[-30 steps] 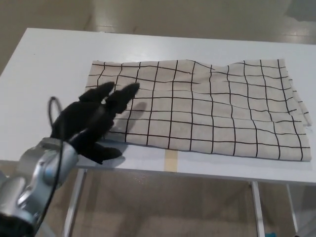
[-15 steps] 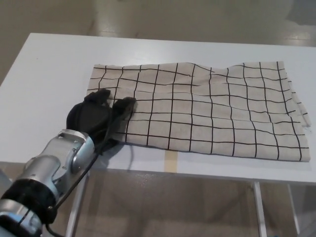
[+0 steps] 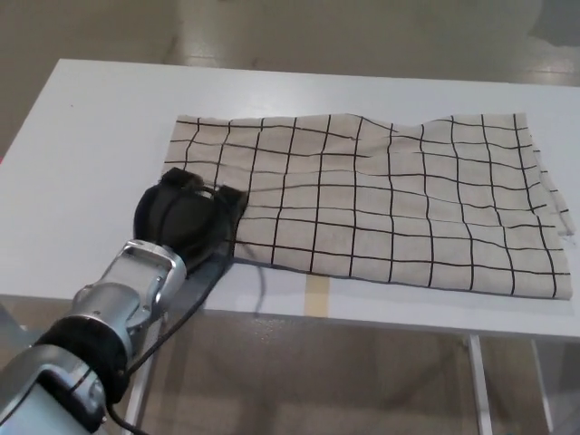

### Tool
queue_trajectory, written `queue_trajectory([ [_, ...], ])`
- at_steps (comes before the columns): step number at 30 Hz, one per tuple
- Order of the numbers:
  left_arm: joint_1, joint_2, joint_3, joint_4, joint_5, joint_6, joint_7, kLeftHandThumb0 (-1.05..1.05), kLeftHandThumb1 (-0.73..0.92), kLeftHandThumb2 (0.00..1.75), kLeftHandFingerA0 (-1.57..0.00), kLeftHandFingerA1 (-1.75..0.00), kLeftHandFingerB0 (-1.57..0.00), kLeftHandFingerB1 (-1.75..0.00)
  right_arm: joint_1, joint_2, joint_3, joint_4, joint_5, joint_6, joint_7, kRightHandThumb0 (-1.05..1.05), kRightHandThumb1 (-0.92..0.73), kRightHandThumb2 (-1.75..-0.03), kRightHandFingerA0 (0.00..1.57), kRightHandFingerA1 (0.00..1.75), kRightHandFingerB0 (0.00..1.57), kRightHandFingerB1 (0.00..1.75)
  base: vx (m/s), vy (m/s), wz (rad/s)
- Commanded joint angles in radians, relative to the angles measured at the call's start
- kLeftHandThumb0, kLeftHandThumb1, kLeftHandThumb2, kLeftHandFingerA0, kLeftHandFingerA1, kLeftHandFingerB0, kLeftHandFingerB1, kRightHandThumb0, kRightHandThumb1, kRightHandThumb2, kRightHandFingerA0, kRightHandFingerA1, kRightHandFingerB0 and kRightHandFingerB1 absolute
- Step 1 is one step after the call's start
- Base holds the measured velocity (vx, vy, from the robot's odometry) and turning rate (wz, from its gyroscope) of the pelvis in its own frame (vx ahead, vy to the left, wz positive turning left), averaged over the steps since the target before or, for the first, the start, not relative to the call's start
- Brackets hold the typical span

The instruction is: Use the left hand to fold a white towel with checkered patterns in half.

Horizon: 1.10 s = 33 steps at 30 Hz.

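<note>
Gripping stage: left hand [image 3: 186, 217], fingers [image 3: 228, 201] curled onto the towel [image 3: 381, 199] at its near-left corner, towel flat on tabletop [image 3: 91, 145]; next, lift corner and carry rightward across.

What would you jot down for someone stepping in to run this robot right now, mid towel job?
Left hand: down on the near left corner of the checkered towel, fingers curled at its edge; whether it truly grips the cloth cannot be told.
Right hand: not in view.
Towel: spread flat on the white table, slightly rippled, its right edge near the table's right side. A strip of tape sits at the table's front edge.
Done: the hand has reached the corner.
Left: secure the corner, lift it, carry it across to the opposite side, and lay it down so the towel is halved.
</note>
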Motion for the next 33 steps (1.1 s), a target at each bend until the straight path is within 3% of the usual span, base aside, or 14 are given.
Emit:
queue_trajectory([
  [1,0.042,-0.049,-0.033,0.082,0.004,-0.061,0.155,-0.19,0.59,0.55,-0.73,-1.75,-0.63,-1.75,0.015,0.014,-0.003,-0.003,0.027,-0.006,0.006,-0.34,-0.73,-0.62,0.38,0.46,0.35,0.39,0.00,0.000,0.00],
  [4,0.048,-0.050,-0.019,0.084,-0.017,-0.070,0.184,-0.17,0.64,0.55,-0.68,-1.75,-0.49,-1.75,0.011,0.014,-0.007,-0.007,0.038,0.006,0.014,-0.33,-0.73,-0.62,0.38,0.46,0.34,0.39,0.00,0.000,0.00],
  [8,0.050,-0.022,0.016,0.086,-0.056,-0.117,0.194,-0.13,0.67,0.53,-0.66,-1.75,-0.44,-1.75,0.019,0.010,-0.008,-0.016,0.042,0.011,0.024,-0.33,-0.73,-0.62,0.39,0.47,0.35,0.39,0.00,0.000,0.00],
  [21,-0.004,0.119,0.204,0.106,-0.180,-0.206,0.232,-0.19,0.65,0.53,-0.71,-1.75,-0.48,-1.75,0.034,0.015,0.002,-0.029,0.025,0.013,0.009,-0.31,-0.73,-0.62,0.40,0.48,0.36,0.40,0.00,0.000,0.00],
  [33,-0.057,0.252,0.211,0.140,-0.156,-0.235,0.229,-0.19,0.70,0.55,-0.71,-1.75,-0.50,-1.75,0.037,0.006,0.010,-0.066,0.033,0.033,0.023,-0.31,-0.73,-0.61,0.41,0.49,0.36,0.40,0.00,0.000,0.00],
])
